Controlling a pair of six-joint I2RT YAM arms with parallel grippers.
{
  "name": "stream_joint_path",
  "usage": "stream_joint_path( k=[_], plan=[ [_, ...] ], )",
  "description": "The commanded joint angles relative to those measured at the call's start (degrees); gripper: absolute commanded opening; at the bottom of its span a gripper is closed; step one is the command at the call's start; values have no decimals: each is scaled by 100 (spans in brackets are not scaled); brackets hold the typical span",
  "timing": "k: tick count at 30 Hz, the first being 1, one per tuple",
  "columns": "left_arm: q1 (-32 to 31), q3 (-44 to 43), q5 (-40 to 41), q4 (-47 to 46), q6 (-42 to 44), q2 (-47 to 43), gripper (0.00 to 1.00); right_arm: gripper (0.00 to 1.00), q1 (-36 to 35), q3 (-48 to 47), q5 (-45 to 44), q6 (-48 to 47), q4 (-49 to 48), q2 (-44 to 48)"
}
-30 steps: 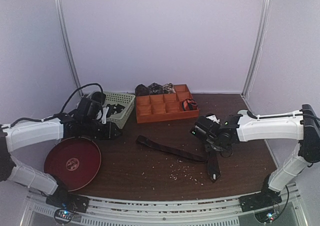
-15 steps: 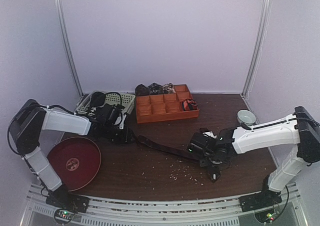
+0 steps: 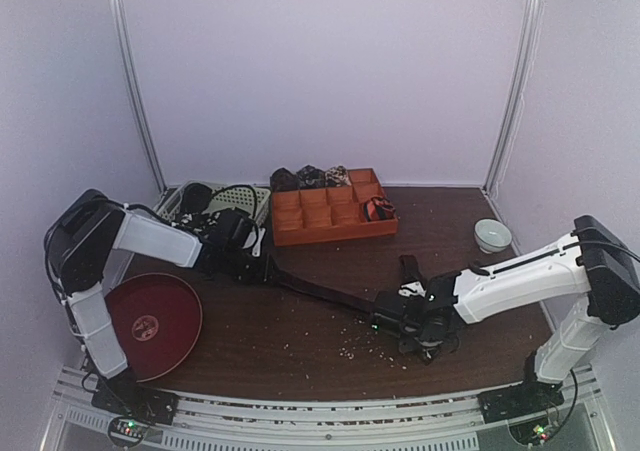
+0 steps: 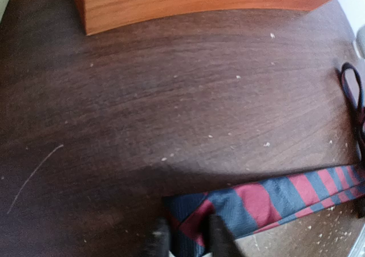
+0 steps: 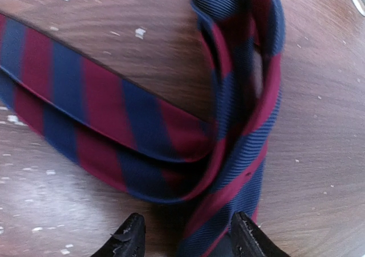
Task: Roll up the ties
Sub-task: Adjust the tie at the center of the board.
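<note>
A red-and-blue striped tie (image 3: pixel 330 293) lies stretched across the table's middle. My left gripper (image 3: pixel 262 264) is at its wide end. In the left wrist view the two fingers (image 4: pixel 214 238) sit close together with the tie's end (image 4: pixel 251 203) between them, so my left gripper (image 4: pixel 187 241) looks shut on it. My right gripper (image 3: pixel 392 322) is at the other end, where the tie folds back on itself (image 5: pixel 228 126). That gripper (image 5: pixel 187 238) is open, its fingertips either side of the narrower strip. Several dark coiled ties (image 3: pixel 310 178) sit in the orange tray's back row, and one red-and-black coil (image 3: pixel 378 209) lies nearer the front.
A pale green lattice basket (image 3: pixel 238 203) stands behind my left arm. A dark red round plate (image 3: pixel 150 321) lies at the front left. A small white bowl (image 3: pixel 492 234) is at the right. The tray's wall (image 4: pixel 188 3) is close ahead of my left gripper. Pale crumbs dot the wood.
My left arm has swung from the basket to the tie's wide end and closed on it. My right gripper has moved left and nearer, the tie folding ahead of it. The bowl came into view.
</note>
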State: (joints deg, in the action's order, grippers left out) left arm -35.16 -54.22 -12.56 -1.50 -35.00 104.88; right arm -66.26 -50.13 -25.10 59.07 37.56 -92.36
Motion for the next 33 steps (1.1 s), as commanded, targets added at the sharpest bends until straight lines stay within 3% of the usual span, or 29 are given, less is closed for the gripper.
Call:
stream_joint_path(
  k=[1, 3, 10, 18, 24, 33],
  plan=[
    [-23, -151, 367, 176, 13, 106, 8, 55, 39, 41, -478, 311, 812, -299],
    [-22, -12, 466, 320, 29, -82, 0, 56, 142, 51, -624, 421, 1095, -446],
    [-20, 738, 827, 960, 48, -972, 0, 57, 1088, 251, -1210, 485, 1573, -530],
    [-19, 1396, 1106, 1435, -39, -1788, 0, 57, 2753, 551, -1580, -106, 962, -221],
    [-23, 1667, 1251, 1600, -94, -2260, 0, 55, 2899, -58, -2072, 241, 1622, 217],
    [-18, 1938, 1511, 1750, -206, -2712, 0, 52, 3447, 115, -2965, 208, 1196, 585]
  ],
)
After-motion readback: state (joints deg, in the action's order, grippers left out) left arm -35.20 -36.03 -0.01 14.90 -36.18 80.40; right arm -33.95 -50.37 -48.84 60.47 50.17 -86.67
